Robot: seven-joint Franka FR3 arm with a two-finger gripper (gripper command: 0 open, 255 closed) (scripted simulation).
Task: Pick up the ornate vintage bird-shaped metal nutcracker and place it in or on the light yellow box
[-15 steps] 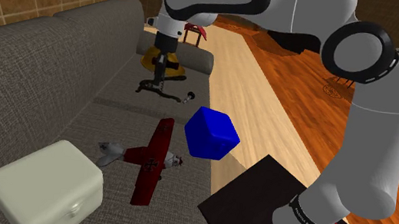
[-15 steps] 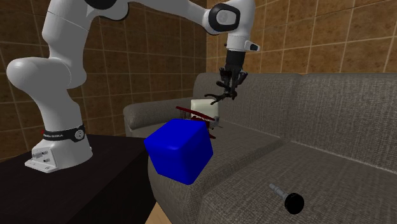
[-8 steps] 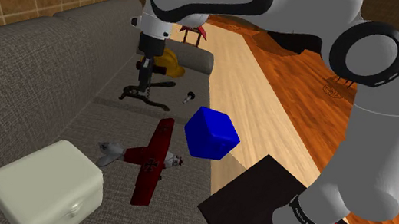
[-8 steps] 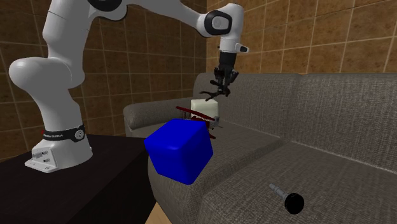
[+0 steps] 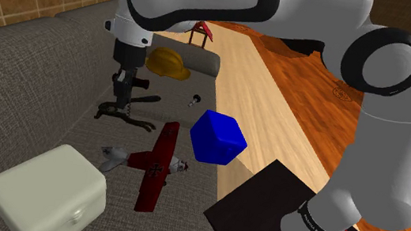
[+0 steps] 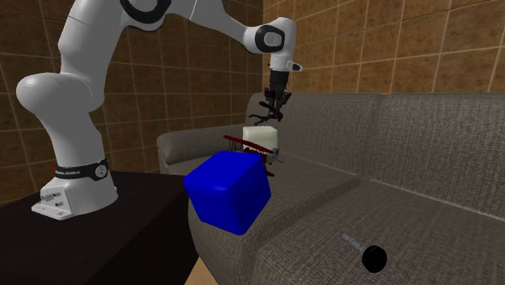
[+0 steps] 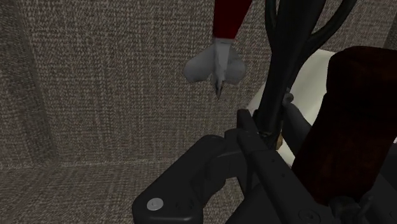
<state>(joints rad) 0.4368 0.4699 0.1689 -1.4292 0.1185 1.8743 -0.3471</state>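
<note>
White robot arm with dark joints, rising from a black box stand [image 5: 264, 213] at the lower right of the shoulder view and reaching across to the upper left. All-black two-finger gripper [image 5: 125, 92] pointing down, fingers clamped on the top of a dark, ornate bird-shaped metal nutcracker [image 5: 123, 114]. Nutcracker held in the air, clear of the grey woven-fabric sofa [image 5: 39, 92], left of centre in the shoulder view, its curved handles spreading sideways below the fingers.

Pale yellowish box [image 5: 48, 188] with rounded corners resting on the sofa seat at the lower left of the shoulder view, well apart from the nutcracker. Red toy plane [image 5: 155, 163] with a grey tail lying on the seat between that box and a glossy blue cube [image 5: 218, 137] at the centre of the frame. Yellow hard hat [image 5: 168, 63] near the top, beside the sofa's arm. Small black knob [image 6: 373, 257] on a grey stem lying on the seat at the lower right of the second exterior view.

In the second exterior view, gripper and nutcracker [image 6: 268, 114] at upper centre, directly above the box [image 6: 263, 136] in the picture, the blue cube [image 6: 227, 191] large in front.

In the wrist view, dark nutcracker arms [image 7: 286, 57] running out from the fingers, with the plane's grey tail [image 7: 215, 63] and the sofa fabric beyond.
</note>
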